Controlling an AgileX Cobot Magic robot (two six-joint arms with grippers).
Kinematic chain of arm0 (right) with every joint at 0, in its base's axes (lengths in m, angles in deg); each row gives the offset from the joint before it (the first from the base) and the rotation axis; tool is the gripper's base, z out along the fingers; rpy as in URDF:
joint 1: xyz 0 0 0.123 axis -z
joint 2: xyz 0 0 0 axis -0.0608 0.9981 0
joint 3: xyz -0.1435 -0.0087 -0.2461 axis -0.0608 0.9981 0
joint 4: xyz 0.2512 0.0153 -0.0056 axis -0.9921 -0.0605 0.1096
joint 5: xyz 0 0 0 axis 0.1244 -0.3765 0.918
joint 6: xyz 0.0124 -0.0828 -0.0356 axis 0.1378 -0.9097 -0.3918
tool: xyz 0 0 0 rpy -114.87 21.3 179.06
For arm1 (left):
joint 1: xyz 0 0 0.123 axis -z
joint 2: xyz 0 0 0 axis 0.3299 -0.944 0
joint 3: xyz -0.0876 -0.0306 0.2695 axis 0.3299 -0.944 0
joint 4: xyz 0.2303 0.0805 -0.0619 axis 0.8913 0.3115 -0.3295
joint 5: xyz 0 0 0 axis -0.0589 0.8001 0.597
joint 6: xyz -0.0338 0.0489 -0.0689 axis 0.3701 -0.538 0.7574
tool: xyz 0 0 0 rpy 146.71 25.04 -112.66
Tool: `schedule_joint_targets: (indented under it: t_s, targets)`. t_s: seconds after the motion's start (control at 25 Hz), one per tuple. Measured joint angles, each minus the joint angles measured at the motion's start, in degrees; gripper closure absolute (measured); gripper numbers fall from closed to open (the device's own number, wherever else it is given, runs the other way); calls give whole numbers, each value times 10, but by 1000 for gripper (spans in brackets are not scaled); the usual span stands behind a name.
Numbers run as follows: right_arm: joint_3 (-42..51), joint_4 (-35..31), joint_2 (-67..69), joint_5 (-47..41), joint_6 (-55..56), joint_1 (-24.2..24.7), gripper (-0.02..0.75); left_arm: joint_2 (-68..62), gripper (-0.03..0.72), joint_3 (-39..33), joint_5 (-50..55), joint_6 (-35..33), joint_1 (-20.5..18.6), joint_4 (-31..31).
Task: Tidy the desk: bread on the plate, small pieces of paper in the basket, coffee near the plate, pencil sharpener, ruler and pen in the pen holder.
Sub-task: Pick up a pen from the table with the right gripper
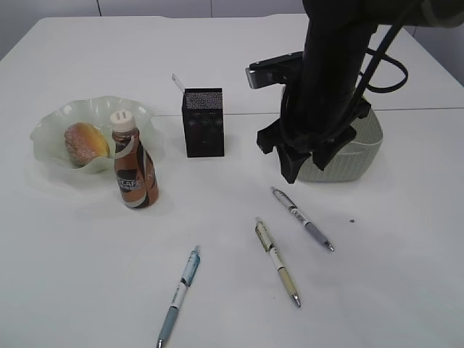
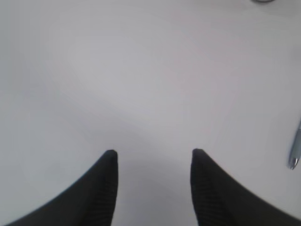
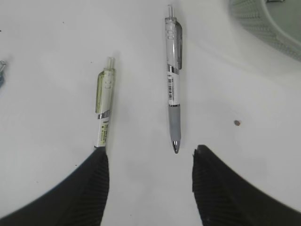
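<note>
Three pens lie on the white table: a blue one (image 1: 180,293), a green one (image 1: 276,261) and a grey one (image 1: 301,217). My right gripper (image 1: 304,163) is open and empty, hanging above them. In the right wrist view it (image 3: 149,155) frames the tip of the grey pen (image 3: 172,89); its left finger covers the tip of the green pen (image 3: 104,101). My left gripper (image 2: 154,153) is open and empty over bare table, with a pen tip (image 2: 294,153) at the right edge. The black mesh pen holder (image 1: 203,122) holds a white ruler (image 1: 176,80). Bread (image 1: 85,141) lies on the green plate (image 1: 54,119); the coffee bottle (image 1: 134,163) stands beside it.
The grey-green basket (image 1: 362,156) stands at the right, partly behind my right arm; its rim shows in the right wrist view (image 3: 268,26). A small dark speck (image 1: 351,221) lies near the grey pen. The left gripper is outside the exterior view.
</note>
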Motion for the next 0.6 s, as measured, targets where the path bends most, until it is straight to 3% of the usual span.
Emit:
schedule_joint_targets:
  t_s: [0.6]
  targets:
    - [1,52,29,6,0,0,319,0,318,0,45,-20,0,-2]
